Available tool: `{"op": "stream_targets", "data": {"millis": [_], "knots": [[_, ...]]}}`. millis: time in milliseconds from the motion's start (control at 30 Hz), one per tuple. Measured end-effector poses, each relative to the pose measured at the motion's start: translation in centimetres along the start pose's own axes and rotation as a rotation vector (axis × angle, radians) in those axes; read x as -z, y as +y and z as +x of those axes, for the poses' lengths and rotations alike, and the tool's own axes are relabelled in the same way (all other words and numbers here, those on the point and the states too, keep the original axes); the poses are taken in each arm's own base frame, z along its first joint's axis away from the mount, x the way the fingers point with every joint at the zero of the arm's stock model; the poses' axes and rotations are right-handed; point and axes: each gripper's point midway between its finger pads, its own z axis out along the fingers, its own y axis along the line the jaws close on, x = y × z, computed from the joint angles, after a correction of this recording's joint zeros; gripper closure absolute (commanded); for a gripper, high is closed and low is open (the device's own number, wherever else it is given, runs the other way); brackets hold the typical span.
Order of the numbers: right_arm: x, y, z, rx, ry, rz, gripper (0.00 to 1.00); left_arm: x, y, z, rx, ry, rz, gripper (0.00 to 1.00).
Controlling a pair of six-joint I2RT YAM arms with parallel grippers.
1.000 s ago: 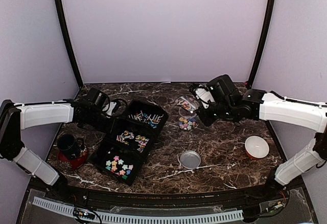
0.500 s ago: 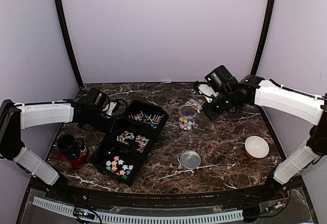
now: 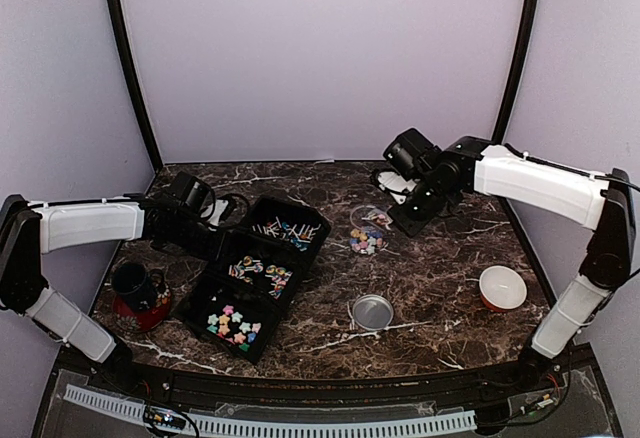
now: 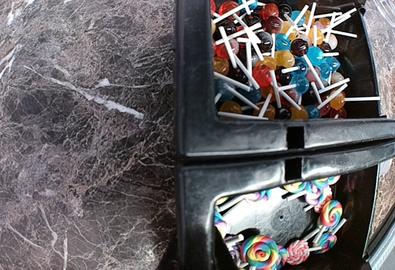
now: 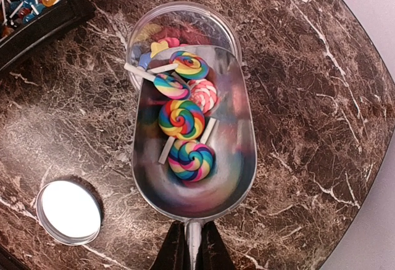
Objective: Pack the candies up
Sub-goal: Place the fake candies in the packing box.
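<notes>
The glass jar [image 3: 368, 229] stands mid-table with small mixed-colour candies [image 3: 367, 243] in it. More loose candies [image 3: 232, 322] fill the near compartment of the black tray [image 3: 222, 258]. My right gripper [image 5: 193, 245] is shut on the handle of a metal scoop [image 5: 210, 177]. The scoop holds several rainbow swirl lollipops [image 5: 181, 119] and its tip lies over the jar's mouth [image 5: 213, 20]. In the top view the right gripper [image 3: 405, 214] is just right of the jar. My left gripper [image 4: 200, 254] straddles the tray's left wall [image 4: 197, 97], shut on it.
The jar's metal lid [image 3: 372, 311] lies in front of the jar and also shows in the right wrist view [image 5: 68, 211]. A red bowl [image 3: 502, 287] sits at the right. A dark mug on a red saucer [image 3: 135, 286] sits at the left. Stick lollipops [image 4: 278, 48] fill the tray's far compartment.
My right arm has shifted a little and turned beside the jar, with the scoop now pointing down over its mouth. The left arm and tray have not moved.
</notes>
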Motion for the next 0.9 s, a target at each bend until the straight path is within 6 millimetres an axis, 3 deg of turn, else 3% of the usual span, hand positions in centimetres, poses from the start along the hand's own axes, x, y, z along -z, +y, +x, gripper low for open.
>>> {"op": "stream_targets", "data": {"millis": [300,733,900], "knots": [[-0.3,-0.5,-0.3,0.022,0.063,0.029,1.0,0.0,0.0,0.0,0.0,0.002,0.002,1.0],[1.0,-1.2,-0.8,0.064,0.121,0.05,1.0,0.0,-0.2,0.0,0.001,0.005,0.009,1.0],[0.5,-1.2,-0.8,0.09,0.159,0.073,1.0,0.1,-0.3,-0.3,0.001,0.0,0.015,1.0]]}}
